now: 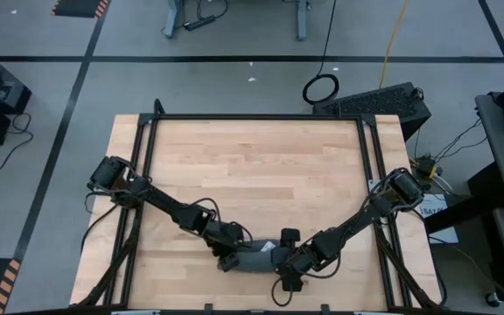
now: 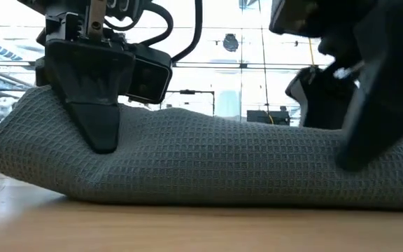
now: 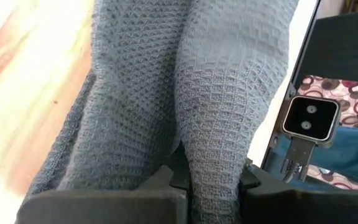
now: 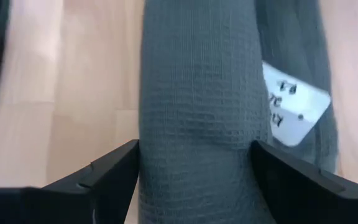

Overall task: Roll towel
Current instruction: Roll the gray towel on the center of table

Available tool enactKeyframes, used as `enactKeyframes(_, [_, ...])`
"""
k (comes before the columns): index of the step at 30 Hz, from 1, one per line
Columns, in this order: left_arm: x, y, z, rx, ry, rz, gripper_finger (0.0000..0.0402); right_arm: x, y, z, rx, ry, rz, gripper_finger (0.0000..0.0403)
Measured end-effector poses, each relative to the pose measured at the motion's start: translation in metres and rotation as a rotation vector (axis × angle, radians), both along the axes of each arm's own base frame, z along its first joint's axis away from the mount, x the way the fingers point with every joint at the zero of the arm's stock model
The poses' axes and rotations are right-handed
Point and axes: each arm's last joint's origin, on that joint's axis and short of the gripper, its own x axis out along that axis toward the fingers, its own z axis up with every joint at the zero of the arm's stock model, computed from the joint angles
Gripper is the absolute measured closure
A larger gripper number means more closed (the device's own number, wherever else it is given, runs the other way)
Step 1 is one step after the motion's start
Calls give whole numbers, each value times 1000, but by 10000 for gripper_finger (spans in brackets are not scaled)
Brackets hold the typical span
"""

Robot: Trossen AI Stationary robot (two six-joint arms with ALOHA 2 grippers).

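Observation:
The dark grey towel lies rolled into a thick roll on the wooden table, close to its near edge and lengthwise left to right. A white tag shows on the roll's side. My left gripper is shut on the cloth at the roll's left end. My right gripper stands open over the roll's right end, one finger on each side of the roll. My left gripper pinches a raised fold of the roll's outer cloth between its two fingers, near the roll's left end. The fingers slant down from the table's far left. The roll rests on the table. I cannot tell whether my right gripper's fingers touch the roll's sides.
Bare wood stretches from the roll to the table's far edge. Black frame rails run along the table's left and right sides. The near edge lies just in front of the roll.

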Motion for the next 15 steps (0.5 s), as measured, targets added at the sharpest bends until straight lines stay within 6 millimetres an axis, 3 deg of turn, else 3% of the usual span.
enactKeyframes(10, [0, 1, 0, 18, -7, 18, 351, -4, -10, -14, 24, 41, -23, 114])
enactKeyframes(15, [-1, 1, 9, 28, -43, -11, 286, -2, -15, -15, 29, 46, -38, 176])
